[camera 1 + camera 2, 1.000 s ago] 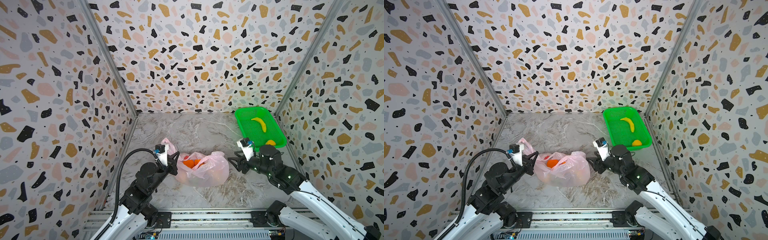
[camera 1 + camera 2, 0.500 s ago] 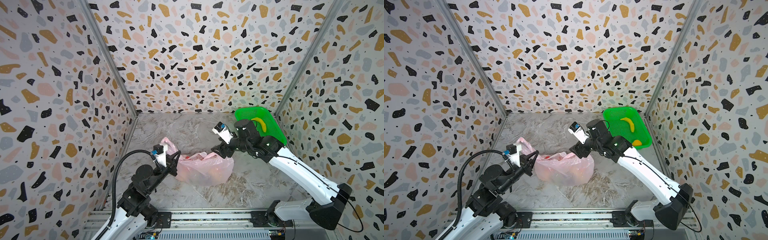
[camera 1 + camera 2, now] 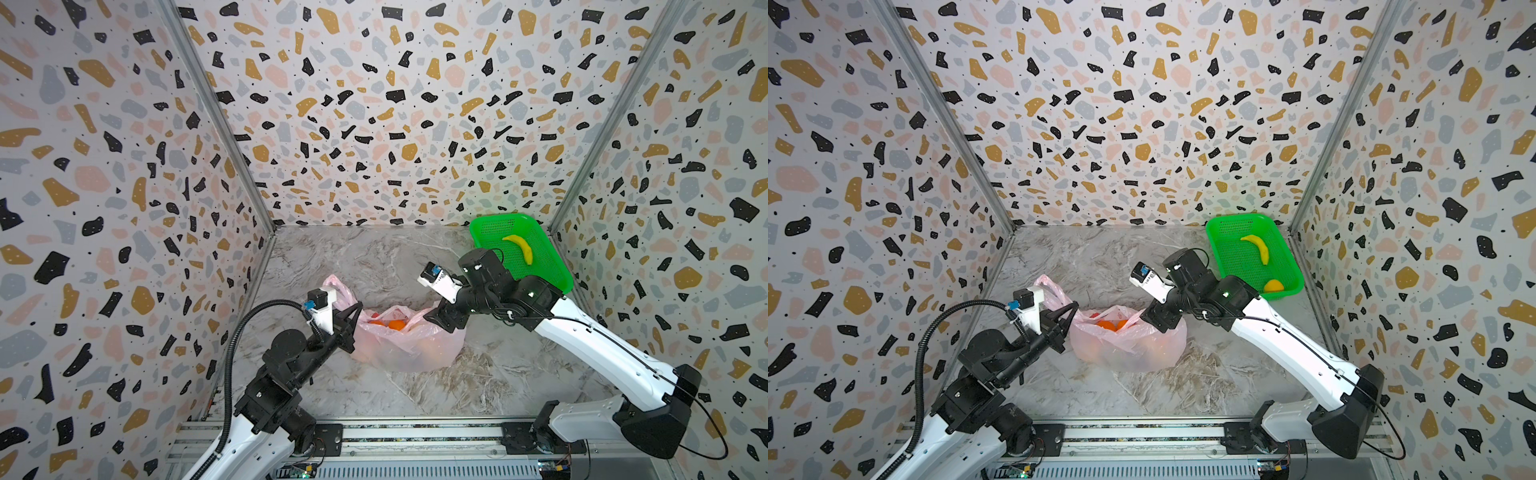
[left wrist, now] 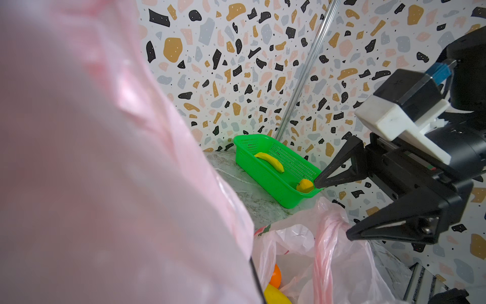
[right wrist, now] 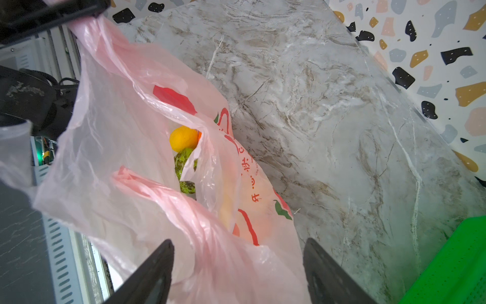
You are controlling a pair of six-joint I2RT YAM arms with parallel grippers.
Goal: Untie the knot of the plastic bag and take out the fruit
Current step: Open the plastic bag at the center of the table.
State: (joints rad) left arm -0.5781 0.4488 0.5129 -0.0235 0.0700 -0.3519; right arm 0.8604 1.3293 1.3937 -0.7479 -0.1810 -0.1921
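Plastic bag (image 3: 409,345), crinkled translucent pink film, holds round, seemingly smooth fruit (image 3: 395,325).

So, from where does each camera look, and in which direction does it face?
Both top views: above the arm bases, looking down at the thin translucent pink plastic bag; both arms show, with left gripper and right gripper.
Left wrist: on the left arm, half veiled by bag film, facing the green plastic mesh basket; only the right gripper's fingers show.
Right wrist: on the right arm, looking down into the bag; its own fingers show.
Shared: both wrist views show small orange fruit inside.
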